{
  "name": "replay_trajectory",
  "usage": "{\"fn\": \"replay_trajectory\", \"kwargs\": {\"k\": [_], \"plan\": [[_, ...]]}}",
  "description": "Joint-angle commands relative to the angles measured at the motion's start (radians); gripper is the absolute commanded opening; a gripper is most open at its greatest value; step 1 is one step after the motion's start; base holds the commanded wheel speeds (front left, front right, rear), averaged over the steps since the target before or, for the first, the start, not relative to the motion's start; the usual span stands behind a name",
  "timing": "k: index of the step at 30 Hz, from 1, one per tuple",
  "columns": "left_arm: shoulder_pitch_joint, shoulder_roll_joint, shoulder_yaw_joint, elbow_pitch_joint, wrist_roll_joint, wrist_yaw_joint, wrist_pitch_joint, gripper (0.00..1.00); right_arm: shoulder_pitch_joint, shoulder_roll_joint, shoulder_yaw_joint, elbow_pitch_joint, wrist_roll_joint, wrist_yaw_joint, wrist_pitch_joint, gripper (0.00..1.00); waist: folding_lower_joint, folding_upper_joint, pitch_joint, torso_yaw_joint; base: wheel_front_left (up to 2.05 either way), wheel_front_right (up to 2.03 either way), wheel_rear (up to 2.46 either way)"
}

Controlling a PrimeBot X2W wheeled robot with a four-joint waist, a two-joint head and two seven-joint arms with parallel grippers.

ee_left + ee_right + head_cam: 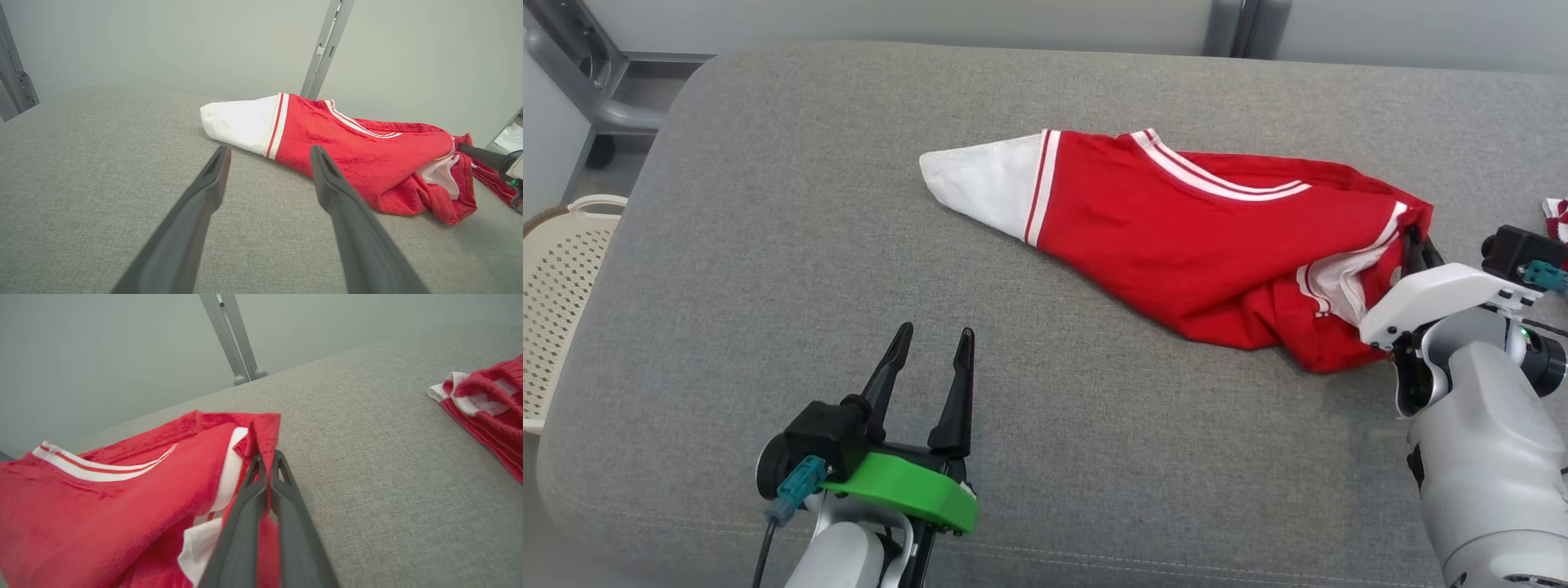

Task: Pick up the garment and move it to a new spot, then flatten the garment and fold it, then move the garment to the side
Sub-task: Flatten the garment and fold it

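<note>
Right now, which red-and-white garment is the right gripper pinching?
The big spread-out jersey, pinched at its edge by the right gripper; the smaller red garment lies apart, untouched.

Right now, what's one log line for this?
step: pick-up | right gripper: shut on red shirt | left gripper: open, apart from shirt

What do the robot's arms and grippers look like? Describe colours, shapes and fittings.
The left gripper has two long, dark, tapering fingers on a bright green bracket, with a teal connector and dark cable. The right gripper has matching fingers on a white bracket, a second teal connector and a pale grey forearm.
</note>
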Motion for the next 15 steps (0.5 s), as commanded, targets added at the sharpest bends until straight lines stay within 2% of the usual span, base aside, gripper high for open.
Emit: {"fn": "replay_trajectory", "kwargs": {"k": [1, 2, 3, 7, 15], "plan": [[0.013, 0.009, 0.004, -0.001, 0.005, -0.003, -0.002, 1.0, -0.002, -0.015, -0.011, 0.009, 0.013, -0.001, -0.006, 0.0, 0.0, -0.0001, 0.0, 0.001, 0.0, 0.0, 0.0], [0.014, 0.01, 0.005, 0.0, 0.005, -0.002, -0.002, 1.0, 0.003, -0.021, -0.022, 0.015, 0.021, -0.001, -0.009, 0.19, 0.0, -0.0001, 0.0, 0.002, 0.0, 0.0, 0.0], [0.015, 0.01, 0.005, 0.0, 0.005, -0.002, -0.002, 1.0, 0.007, -0.028, -0.031, 0.022, 0.027, -0.001, -0.013, 0.33, 0.0, -0.0001, -0.001, 0.003, 0.0, 0.0, 0.0], [0.02, 0.01, 0.002, 0.0, 0.007, 0.001, -0.002, 1.0, 0.023, -0.052, -0.049, 0.05, 0.039, -0.001, -0.024, 0.44, 0.0, -0.0001, -0.004, 0.003, 0.0, 0.0, 0.0], [0.026, 0.016, 0.001, -0.002, 0.007, 0.007, -0.002, 1.0, 0.05, -0.081, -0.049, 0.096, 0.076, -0.001, -0.042, 0.4, 0.0, -0.0001, -0.009, -0.014, 0.0, 0.0, 0.0]]}}
